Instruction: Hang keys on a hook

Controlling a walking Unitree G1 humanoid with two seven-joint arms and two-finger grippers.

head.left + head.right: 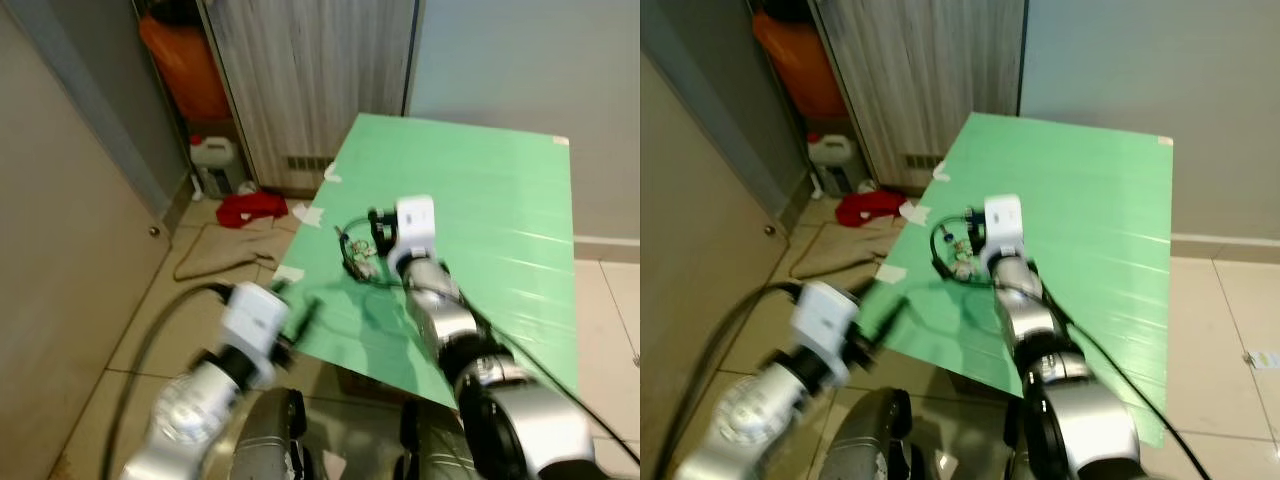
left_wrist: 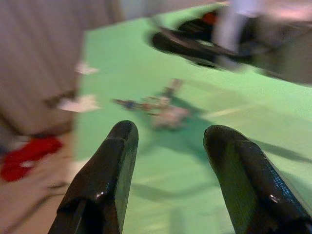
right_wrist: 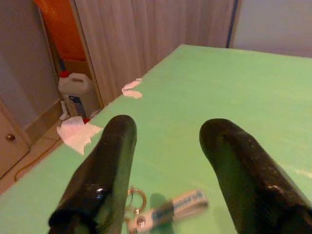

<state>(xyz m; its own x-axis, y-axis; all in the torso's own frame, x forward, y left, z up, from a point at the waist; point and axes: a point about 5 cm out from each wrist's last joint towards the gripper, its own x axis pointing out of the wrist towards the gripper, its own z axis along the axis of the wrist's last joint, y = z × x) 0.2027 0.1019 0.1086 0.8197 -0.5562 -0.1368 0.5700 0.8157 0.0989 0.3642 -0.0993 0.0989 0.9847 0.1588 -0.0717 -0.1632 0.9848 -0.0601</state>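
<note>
1. Nearest, the left end effector (image 2: 168, 161) is hovering at the green bench (image 1: 500, 210) edge, fingers spread wide, gripping nothing.
2. Keys (image 3: 161, 210) are lying near the bench's left edge: light, loose, jangly; likely best pinched at the ring.
3. Right end effector (image 3: 170, 165) is poising just above them, gaping, empty.
4. The key tag's writing is too blurred to read.

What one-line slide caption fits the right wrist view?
Open right gripper poised just above the keys on the green tabletop.

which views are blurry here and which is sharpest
Left wrist view: heavy motion smear, keys barely legible. Eye views: left gripper and its arm streaked, green table fairly crisp. Right wrist view: sharpest, though the key tag near the right gripper is soft.
</note>
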